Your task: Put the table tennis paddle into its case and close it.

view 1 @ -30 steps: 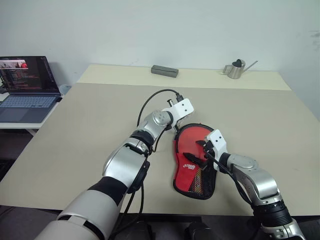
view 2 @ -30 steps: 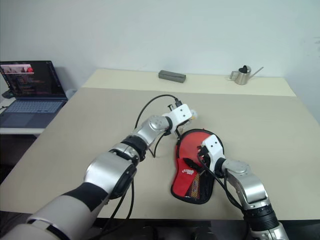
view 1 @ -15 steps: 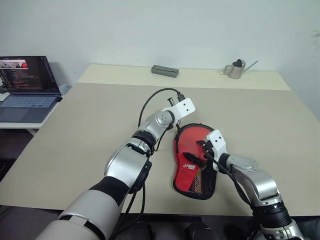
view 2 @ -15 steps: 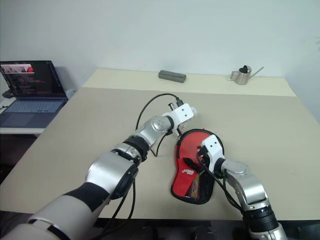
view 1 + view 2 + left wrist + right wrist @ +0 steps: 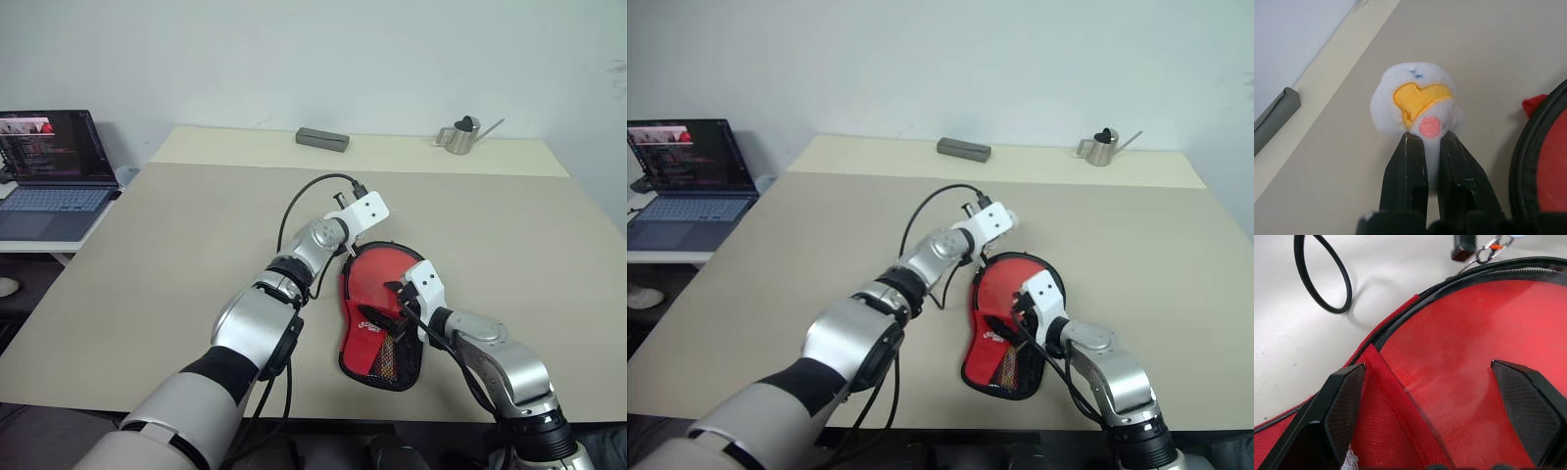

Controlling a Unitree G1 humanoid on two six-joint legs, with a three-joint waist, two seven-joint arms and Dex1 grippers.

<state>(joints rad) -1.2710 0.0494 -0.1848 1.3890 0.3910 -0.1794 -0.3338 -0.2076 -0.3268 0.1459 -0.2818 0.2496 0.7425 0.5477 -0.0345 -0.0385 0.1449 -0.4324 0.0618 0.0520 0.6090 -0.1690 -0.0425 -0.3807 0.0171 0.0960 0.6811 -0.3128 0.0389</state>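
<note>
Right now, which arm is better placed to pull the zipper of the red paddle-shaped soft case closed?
The left. Its gripper is already shut on the white-and-yellow plush zipper charm at the case's far edge. The right gripper stands open over the red cover, so it seems better suited to steadying the case.

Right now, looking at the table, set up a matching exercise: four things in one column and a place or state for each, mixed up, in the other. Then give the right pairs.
Things:
1. left gripper
2. right gripper
3. watering can
4. laptop

Places or states:
A. on a side desk left of the table
B. open, over the red case
C. at the table's far edge, on the right
D. shut on the white plush zipper charm

Pairs: 1-D, 2-B, 3-C, 4-A
</note>
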